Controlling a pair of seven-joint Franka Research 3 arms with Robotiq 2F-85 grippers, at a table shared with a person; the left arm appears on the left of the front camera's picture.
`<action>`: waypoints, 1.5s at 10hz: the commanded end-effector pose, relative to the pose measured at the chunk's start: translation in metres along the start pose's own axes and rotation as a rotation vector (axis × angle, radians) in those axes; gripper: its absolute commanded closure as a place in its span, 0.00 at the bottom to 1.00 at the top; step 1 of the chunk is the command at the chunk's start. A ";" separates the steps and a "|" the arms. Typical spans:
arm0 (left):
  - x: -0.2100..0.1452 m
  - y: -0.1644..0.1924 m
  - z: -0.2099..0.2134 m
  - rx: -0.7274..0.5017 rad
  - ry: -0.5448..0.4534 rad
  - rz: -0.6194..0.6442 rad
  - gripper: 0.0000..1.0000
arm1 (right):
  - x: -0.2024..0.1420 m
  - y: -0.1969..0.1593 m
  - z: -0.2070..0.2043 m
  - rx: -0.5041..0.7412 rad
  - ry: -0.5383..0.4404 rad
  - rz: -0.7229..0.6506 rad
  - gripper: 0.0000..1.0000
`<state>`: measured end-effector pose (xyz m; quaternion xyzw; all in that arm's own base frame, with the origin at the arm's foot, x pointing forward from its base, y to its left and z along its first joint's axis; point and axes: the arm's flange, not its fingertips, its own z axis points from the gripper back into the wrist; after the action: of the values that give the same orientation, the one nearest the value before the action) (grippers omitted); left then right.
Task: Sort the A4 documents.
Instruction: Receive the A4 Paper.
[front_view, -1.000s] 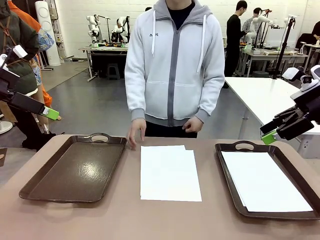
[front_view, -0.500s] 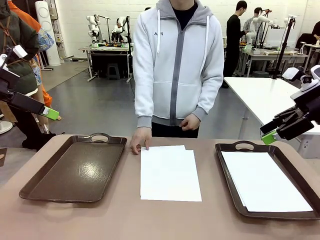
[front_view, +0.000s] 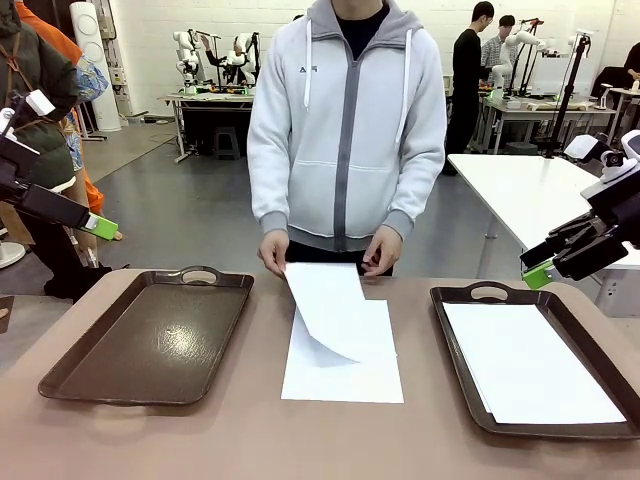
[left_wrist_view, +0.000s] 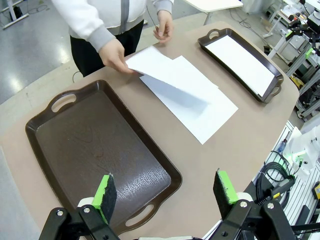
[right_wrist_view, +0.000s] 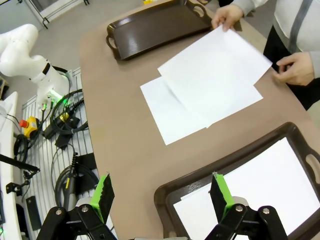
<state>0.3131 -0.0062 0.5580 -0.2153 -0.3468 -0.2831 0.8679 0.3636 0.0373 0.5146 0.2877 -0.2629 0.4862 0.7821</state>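
Tabletop (front_view: 250, 440) centre: documents (front_view: 345, 375) lie between two trays (front_view: 150, 340), long axis pointing toward the person, whose hands (front_view: 273, 250) lift the top sheet (front_view: 325, 305). Left gripper (left_wrist_view: 164, 189) and right gripper (right_wrist_view: 161, 192) hang spread, empty, well apart from it; hands are nearer.

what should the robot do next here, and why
Probably hold position for now: the person's hand is lifting the top sheet off the middle stack, and the left gripper and right gripper are open, off to the sides.

A4 documents (front_view: 345, 380) sit between left tray (front_view: 150, 340), right tray (front_view: 452, 350).
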 end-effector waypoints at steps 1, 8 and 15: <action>0.000 0.001 0.000 -0.012 -0.005 -0.005 0.00 | 0.000 0.001 -0.001 0.007 0.003 0.005 0.00; 0.000 0.001 0.000 -0.012 -0.005 -0.005 0.00 | 0.000 0.001 -0.001 0.007 0.003 0.005 0.00; 0.000 0.001 0.000 -0.012 -0.005 -0.005 0.00 | 0.000 0.001 -0.001 0.007 0.003 0.005 0.00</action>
<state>0.3131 -0.0062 0.5580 -0.2153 -0.3468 -0.2831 0.8679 0.3636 0.0373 0.5146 0.2877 -0.2629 0.4862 0.7821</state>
